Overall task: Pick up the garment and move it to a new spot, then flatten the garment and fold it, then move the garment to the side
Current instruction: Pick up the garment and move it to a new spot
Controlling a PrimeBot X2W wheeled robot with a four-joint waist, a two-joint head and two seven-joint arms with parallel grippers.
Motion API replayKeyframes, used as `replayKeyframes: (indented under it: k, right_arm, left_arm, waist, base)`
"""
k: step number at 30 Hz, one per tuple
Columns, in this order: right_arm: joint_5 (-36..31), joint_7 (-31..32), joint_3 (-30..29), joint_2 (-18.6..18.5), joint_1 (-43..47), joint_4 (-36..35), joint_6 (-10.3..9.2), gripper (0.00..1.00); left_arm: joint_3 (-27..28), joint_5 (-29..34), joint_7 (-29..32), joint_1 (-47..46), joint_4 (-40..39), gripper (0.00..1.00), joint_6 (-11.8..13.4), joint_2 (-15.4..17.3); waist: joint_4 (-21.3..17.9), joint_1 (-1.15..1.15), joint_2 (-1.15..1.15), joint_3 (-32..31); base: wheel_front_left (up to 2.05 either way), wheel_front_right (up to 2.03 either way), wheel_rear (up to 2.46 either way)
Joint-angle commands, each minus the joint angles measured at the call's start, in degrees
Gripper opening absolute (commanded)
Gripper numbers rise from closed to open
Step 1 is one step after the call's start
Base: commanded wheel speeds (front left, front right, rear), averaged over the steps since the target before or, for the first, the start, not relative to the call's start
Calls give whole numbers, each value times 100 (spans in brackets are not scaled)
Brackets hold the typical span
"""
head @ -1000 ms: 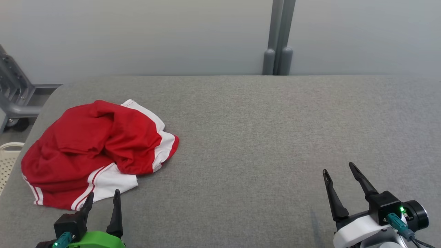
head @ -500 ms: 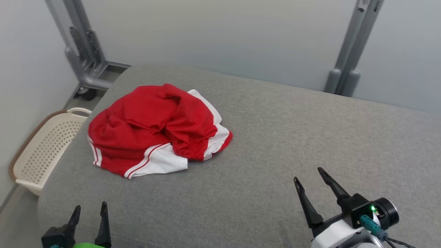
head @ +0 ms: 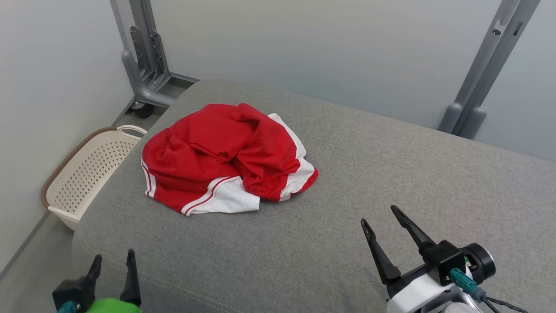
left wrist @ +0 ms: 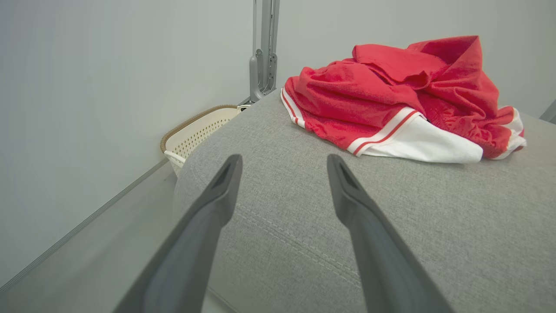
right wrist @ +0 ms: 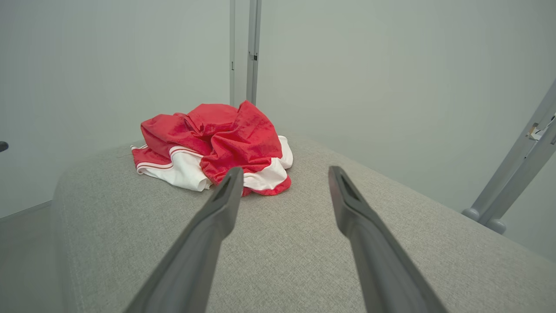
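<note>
A crumpled red garment (head: 226,152) with white panels and stripes lies bunched on the left part of the grey padded table (head: 391,182). It also appears in the left wrist view as the garment (left wrist: 391,95) and in the right wrist view as the garment (right wrist: 217,139). My left gripper (head: 113,258) stands open at the table's near left corner, well short of the cloth, nothing between its fingers. My right gripper (head: 380,216) is open at the lower right, empty, apart from the garment.
A cream perforated basket (head: 87,169) sits on the floor beside the table's left edge. Grey metal frame posts stand at the back left (head: 143,56) and back right (head: 482,82). The table's rounded left edge drops to the floor near my left gripper.
The head camera has turned left, so the whole scene has shifted right and the basket has come into view. The garment lies as before; both grippers stay open.
</note>
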Motion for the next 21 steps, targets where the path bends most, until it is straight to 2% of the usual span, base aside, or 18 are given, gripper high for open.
replayKeyframes:
  k: [1, 7, 15, 21]
  right_arm:
    - [32, -27, -63, -56, 81, -85, 0, 100]
    - [-59, -27, -6, -195, -132, -247, 0, 100]
    - [-153, -27, 125, -469, -674, -347, 0, 100]
    - [-187, -26, 186, -633, -942, -373, 0, 100]
  left_arm:
    - [-103, -148, -9, -354, 95, 100, 0, 63]
    - [-354, -492, 368, -1755, 425, 100, 0, 280]
    - [-670, -1316, 1825, -3944, 1397, 100, 0, 424]
    - [-952, -1876, 2474, -5032, 2229, 100, 0, 371]
  waist:
    - [-43, 0, 0, 73]
    - [-339, 0, 0, 668]
    - [-802, 0, 0, 1736]
    - [-1226, 0, 0, 2186]
  base:
    - [0, 0, 0]
    - [0, 0, 0]
    - [0, 0, 0]
    - [0, 0, 0]
